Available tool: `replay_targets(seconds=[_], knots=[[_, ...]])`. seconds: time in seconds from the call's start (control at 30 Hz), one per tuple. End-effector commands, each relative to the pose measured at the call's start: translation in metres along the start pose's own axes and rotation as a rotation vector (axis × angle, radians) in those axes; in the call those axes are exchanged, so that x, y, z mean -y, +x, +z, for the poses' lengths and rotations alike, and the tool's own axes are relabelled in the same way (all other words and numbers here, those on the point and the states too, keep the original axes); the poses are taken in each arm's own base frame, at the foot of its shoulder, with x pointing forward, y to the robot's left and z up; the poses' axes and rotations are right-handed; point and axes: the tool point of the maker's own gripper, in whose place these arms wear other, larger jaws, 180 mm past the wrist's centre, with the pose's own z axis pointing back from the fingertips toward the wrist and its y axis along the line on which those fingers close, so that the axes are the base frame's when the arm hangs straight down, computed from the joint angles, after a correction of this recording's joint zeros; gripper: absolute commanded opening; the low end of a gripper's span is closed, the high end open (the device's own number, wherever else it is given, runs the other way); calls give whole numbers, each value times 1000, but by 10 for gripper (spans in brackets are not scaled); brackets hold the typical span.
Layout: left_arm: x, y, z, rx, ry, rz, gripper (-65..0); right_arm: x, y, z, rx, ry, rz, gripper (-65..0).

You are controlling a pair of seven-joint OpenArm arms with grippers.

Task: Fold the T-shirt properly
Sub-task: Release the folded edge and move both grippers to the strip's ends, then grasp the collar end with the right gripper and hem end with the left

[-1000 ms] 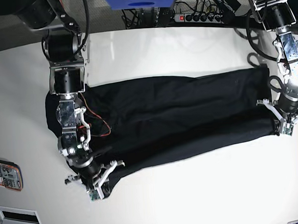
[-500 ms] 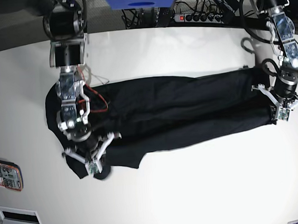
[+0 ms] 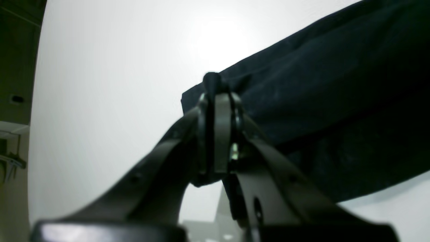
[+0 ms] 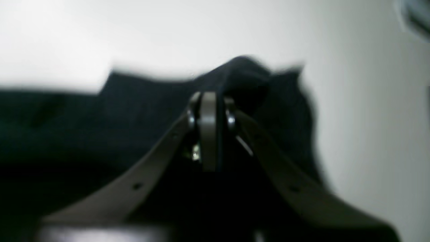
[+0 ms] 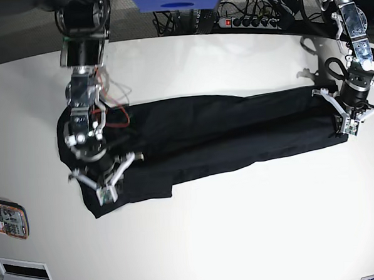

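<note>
Both arms are on the cloth right now. The T-shirt point(image 5: 218, 138) lies stretched in a long dark band across the middle of the white surface point(image 5: 242, 237) in the base view, folded lengthwise with ridges running left to right. At the right edge of that frame the left end effector point(image 5: 347, 126) is clenched on the shirt's end; the left wrist view shows its fingers point(image 3: 221, 134) pressed together with a nub of black fabric poking up between them. Over at the left of the base frame, the right end effector point(image 5: 106, 193) is likewise clamped on the shirt's lower-left corner, and its wrist view, though blurred, shows the T-shirt bunched at the closed tips. A power strip point(image 5: 246, 21) sits along the top edge, and a small printed object point(image 5: 6, 218) at the far left.
</note>
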Motion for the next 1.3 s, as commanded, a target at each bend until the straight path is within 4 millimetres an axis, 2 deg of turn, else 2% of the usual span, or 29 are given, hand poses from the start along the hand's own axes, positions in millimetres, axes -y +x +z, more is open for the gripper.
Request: replay_targets(seconds=[0.0,0.13,0.23,0.33,0.47,0.57,0.6,0.67,0.7,0.8,0.9,0.97,1.1,1.27], knots=[[-9,1,2,9,21,-10,-650,9,29,2,88,-21,4,-650],[-7,-7,0,-9,13,0,-650,8,22,2,76,-19,2,-650],[-7,-9,-1,-13,12,2,-650,1,-4,6,25,-7,-4,-650],[-7,-9,-1,-14,13,-1,-650,-4,-20,10,-4,1,-9,-650],[-7,-9,-1,-14,13,-1,-650,-1,-5,16,36,-9,2,-650],[-7,-10,-1,-18,13,-2,-650,-1,-2,17,47,-12,3,-650],[-7,-10,-1,-20,13,-2,-650,-1,-2,17,47,-12,3,-621],[-7,-10,-1,-20,13,0,-650,-1,-3,18,44,-12,3,-522],[-6,-10,-1,-20,12,3,-629,-1,-3,18,44,-12,3,-478],[0,-14,0,-27,6,14,-499,-1,-3,18,44,-12,3,-352],[5,-25,4,-53,-10,5,-425,-2,-3,18,43,-11,1,-271],[6,-26,4,-56,-13,5,-418,-2,-3,18,44,-11,1,-244],[4,-28,5,-57,-9,6,-418,1,18,26,100,-25,16,-227],[4,-25,6,-48,-6,5,-418,7,68,53,243,-61,53,-227]])
